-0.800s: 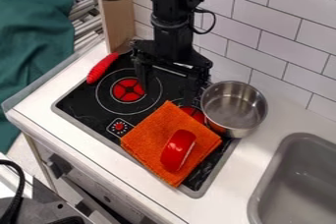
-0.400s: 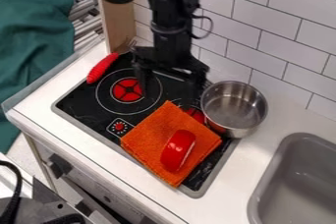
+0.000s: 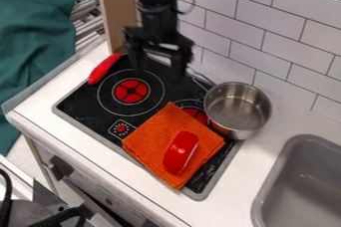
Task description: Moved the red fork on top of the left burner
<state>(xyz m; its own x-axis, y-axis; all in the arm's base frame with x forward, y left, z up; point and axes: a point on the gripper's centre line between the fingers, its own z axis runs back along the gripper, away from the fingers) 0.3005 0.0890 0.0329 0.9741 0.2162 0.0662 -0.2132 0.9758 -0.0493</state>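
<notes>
Black tool [image 3: 158, 70] nearer red fork [image 3: 104, 68]

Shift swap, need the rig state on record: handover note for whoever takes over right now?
Gripper: open, nothing held, over the back of the stove.
Fork: red handle lies across the stove's left edge, off the burner.
Left burner: target, nothing lying on it.
Nearby: orange cloth partly over the right burner, red bowl tipped on its side on the cloth, metal pot beside it.
Done: no placement yet.
Left: grasp fork, set it on left burner, release, back off.
</notes>
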